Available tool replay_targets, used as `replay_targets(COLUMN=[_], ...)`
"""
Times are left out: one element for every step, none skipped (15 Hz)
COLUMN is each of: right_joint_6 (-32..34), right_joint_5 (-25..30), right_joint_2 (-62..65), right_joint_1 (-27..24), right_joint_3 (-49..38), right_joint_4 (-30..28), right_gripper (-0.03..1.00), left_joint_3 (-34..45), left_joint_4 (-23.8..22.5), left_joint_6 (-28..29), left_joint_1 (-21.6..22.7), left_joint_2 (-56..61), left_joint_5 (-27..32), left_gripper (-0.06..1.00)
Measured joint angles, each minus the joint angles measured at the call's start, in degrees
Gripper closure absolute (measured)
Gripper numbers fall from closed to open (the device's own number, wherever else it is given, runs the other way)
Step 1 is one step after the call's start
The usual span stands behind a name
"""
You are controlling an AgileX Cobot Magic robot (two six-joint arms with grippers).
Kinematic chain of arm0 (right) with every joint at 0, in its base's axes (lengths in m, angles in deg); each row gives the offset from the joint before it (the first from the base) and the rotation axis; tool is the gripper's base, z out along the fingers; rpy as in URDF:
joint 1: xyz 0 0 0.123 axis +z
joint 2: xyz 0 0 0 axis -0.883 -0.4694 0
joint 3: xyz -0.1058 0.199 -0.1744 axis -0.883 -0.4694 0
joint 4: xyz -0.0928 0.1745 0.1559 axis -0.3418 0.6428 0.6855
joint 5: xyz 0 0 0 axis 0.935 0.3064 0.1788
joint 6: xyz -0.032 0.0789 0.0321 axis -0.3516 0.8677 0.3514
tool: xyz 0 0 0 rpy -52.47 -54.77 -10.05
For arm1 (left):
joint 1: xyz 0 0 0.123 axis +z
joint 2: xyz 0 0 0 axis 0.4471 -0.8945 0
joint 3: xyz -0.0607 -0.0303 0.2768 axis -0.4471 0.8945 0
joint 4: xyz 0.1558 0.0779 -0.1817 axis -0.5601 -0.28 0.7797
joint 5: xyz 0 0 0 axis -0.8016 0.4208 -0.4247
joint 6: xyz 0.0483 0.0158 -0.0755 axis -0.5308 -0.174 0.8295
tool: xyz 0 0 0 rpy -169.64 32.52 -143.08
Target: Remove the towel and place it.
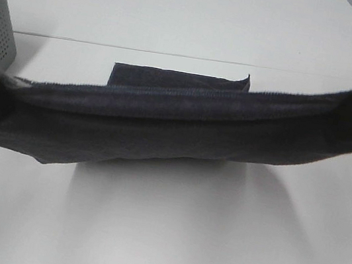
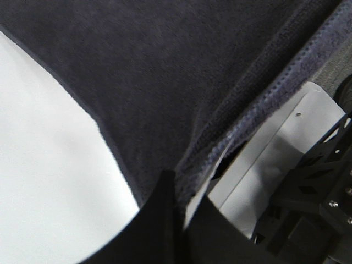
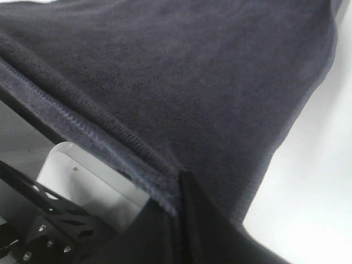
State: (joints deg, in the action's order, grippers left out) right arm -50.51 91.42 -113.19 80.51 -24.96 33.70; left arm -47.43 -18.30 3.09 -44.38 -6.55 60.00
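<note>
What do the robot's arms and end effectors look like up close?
The left end effector and right end effector each end in two flat, matt black fingers tapering to a wedge. Behind them sit a white plate with rounded corners and a black metal frame with angular cutouts and small screws. No markings are visible.

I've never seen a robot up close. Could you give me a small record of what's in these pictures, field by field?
main object: dark towel, stretched between the two arms and sagging in the middle
left gripper: shut on the towel's stitched hem
right gripper: shut on the hem at the other end
surface: white table; the towel casts a shadow on it and its far end rests there
behind the held hem: the rest of the towel, lying on the table, partly hidden
far left: white perforated container
</note>
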Motion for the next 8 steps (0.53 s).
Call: replay_targets(right_joint_6=[1.0, 2.2, 3.3, 4.2, 4.8, 5.1, 5.1, 5.2], right_joint_5=[-0.1, -0.1, -0.2, -0.2, -0.2, -0.2, -0.2, -0.2], right_joint_2=[1.1, 2.0, 2.8, 3.6, 4.3, 4.8, 4.8, 4.8], right_joint_1=[0.0, 0.0, 0.0, 0.0, 0.0, 0.0, 0.0, 0.0], right_joint_3=[-2.9, -5.6, -8.4, -10.6, -12.3, -13.7, -13.7, -15.0], right_joint_4=[0.7, 1.5, 2.2, 2.9, 3.6, 4.5, 4.5, 4.8], right_gripper=[0.96, 0.96, 0.96, 0.96, 0.96, 0.96, 0.96, 0.96], left_joint_3=[2.7, 5.4, 8.1, 10.1, 12.2, 14.3, 14.3, 15.9], left_joint_4=[1.4, 2.5, 3.8, 4.9, 6.0, 6.9, 6.9, 7.7], left_joint_6=[0.0, 0.0, 0.0, 0.7, 1.1, 1.6, 1.6, 2.2], left_joint_1=[0.0, 0.0, 0.0, 0.0, 0.0, 0.0, 0.0, 0.0], left_joint_2=[1.7, 3.4, 4.8, 5.7, 6.5, 7.0, 7.0, 7.0], left_joint_5=[0.0, 0.0, 0.0, 0.0, 0.0, 0.0, 0.0, 0.0], left_gripper=[0.94, 0.94, 0.94, 0.94, 0.94, 0.94, 0.94, 0.94])
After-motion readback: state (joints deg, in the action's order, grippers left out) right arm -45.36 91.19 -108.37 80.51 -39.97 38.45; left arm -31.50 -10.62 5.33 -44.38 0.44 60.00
